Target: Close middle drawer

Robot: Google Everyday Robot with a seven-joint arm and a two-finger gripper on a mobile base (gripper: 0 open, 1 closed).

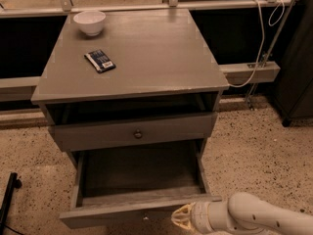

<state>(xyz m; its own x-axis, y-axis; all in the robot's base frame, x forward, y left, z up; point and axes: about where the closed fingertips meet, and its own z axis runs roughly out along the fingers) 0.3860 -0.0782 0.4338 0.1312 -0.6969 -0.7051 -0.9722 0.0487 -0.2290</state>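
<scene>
Middle drawer (pixel 139 175) stands pulled far out beneath the knobbed upper drawer (pixel 132 133). The gripper (pixel 182 218) sits at the right end of its front edge, closed. Judged barely begun: the full push inward is left.

Grey table (pixel 161 58) bears bowl (pixel 89 22) and packet (pixel 100 61); end effector (pixel 182 218) low, front right.

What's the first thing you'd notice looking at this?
The middle drawer hangs wide open low on the grey cabinet. The robot's white arm reaches in from the lower right, its tool right at that drawer's front panel. On top sit a white bowl and a dark flat packet, back left.
</scene>
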